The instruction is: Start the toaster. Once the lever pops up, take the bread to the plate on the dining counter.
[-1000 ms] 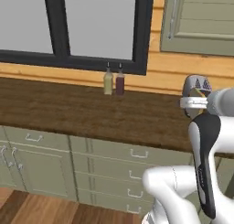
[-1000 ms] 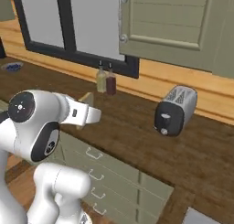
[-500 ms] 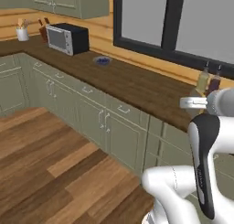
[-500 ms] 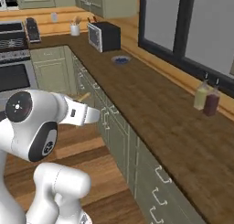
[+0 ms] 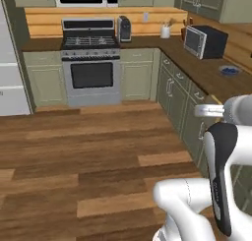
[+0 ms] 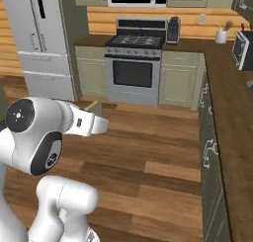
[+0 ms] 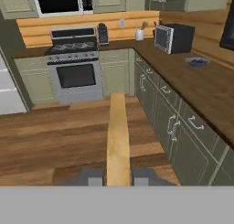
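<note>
My gripper (image 7: 118, 178) is shut on the bread (image 7: 118, 136), a light-tan slice seen edge-on that runs straight out from between the two dark fingertips (image 7: 93, 177). In the right base view the white hand (image 6: 93, 124) hangs over the wood floor, and a tan corner of the bread (image 6: 93, 105) peeks out behind it. In the left base view the hand (image 5: 206, 110) sits beside the olive cabinets. The toaster, its lever, the plate and the dining counter are out of view.
A steel stove (image 5: 91, 63) stands ahead against the back wall, with a fridge (image 6: 47, 43) to its left. On the right, the dark worktop (image 5: 211, 77) over olive drawers carries a black oven box (image 5: 205, 41) and a small blue dish (image 5: 229, 70). Open wood floor (image 5: 88, 156) lies between.
The whole picture has swung: the base has turned away from the window and worktop towards the stove and fridge. The bread stays in the gripper.
</note>
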Robot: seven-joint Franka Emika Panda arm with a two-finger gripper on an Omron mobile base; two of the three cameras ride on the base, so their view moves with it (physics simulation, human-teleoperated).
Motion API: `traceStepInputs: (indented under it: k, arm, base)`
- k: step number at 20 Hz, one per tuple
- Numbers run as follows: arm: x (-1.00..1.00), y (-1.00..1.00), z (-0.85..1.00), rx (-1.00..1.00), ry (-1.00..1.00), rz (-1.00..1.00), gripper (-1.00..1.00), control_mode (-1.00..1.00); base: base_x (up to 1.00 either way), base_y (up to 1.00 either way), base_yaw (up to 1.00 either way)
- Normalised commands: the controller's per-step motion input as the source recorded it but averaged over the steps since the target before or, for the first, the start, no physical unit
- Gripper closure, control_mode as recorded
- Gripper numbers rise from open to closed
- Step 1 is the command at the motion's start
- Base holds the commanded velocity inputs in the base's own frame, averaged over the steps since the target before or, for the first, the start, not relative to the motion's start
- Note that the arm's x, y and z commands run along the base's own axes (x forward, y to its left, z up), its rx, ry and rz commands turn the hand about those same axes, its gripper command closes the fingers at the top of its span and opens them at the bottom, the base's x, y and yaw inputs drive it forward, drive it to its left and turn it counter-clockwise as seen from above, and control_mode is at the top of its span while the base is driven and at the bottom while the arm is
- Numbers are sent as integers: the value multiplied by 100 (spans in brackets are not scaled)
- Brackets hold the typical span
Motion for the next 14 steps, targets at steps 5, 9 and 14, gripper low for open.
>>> traceStepInputs:
  k: [5, 9, 14]
  arm:
    - [0, 0, 0, 0, 0, 0, 100, 100]
    - [0, 0, 0, 0, 0, 0, 100, 100]
    - [0, 0, 0, 0, 0, 0, 100, 100]
  base:
    - [-3, 0, 100]
    - [-2, 0, 100]
    - [0, 0, 98]
